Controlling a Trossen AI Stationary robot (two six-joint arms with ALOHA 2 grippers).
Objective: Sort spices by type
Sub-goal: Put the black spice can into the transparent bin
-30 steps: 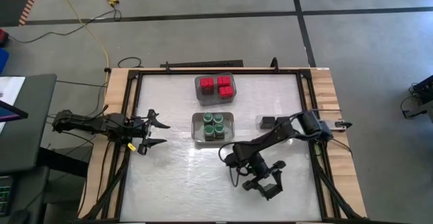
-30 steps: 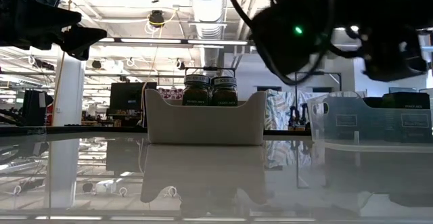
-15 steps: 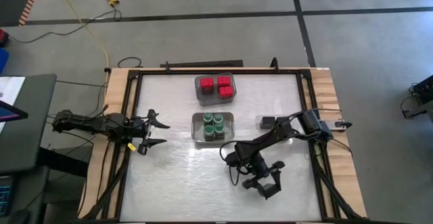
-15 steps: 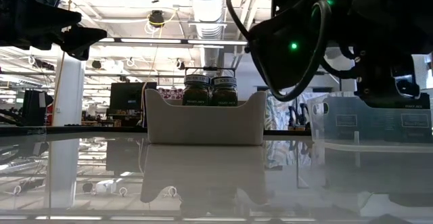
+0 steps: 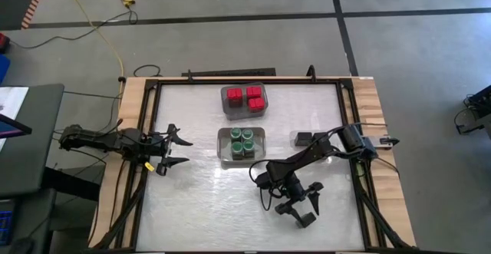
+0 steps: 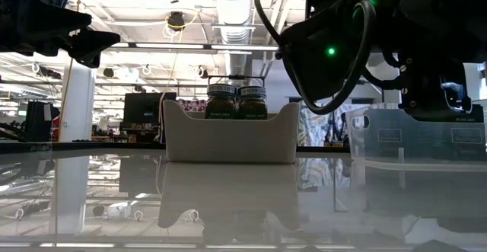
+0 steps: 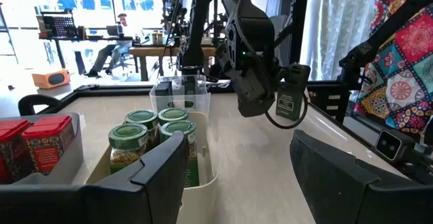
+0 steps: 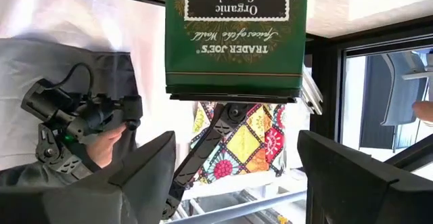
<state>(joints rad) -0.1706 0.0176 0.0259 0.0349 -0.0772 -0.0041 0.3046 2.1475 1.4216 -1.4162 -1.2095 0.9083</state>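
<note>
A dark green rectangular tin [image 8: 233, 34], labelled black pepper, is upright just beyond the fingertips of my right gripper [image 8: 237, 135]. Its lid end is nearest the fingers, and its foot is cut off by the picture. The left wrist view shows the same tin [image 7: 289, 102] beside the right gripper's body. My right gripper [image 5: 301, 202] is over the table's near right part, pointing toward the near edge. It is open, with a finger to either side and nothing between them. My left gripper [image 5: 175, 148] waits open at the table's left. The green-lidded jars [image 5: 242, 143] and red-topped containers [image 5: 247, 97] are in bins.
The jars' bin [image 5: 222, 148] is at the table's middle and the red ones' bin [image 5: 225, 100] is behind it. A small clear bin [image 5: 301, 139] holding dark tins is to the right. The low view shows the jars' bin [image 6: 228, 141] and the clear bin [image 6: 411, 134].
My right gripper has opened wider, and its body has dipped a little toward the table. It has stayed over the same near right spot.
</note>
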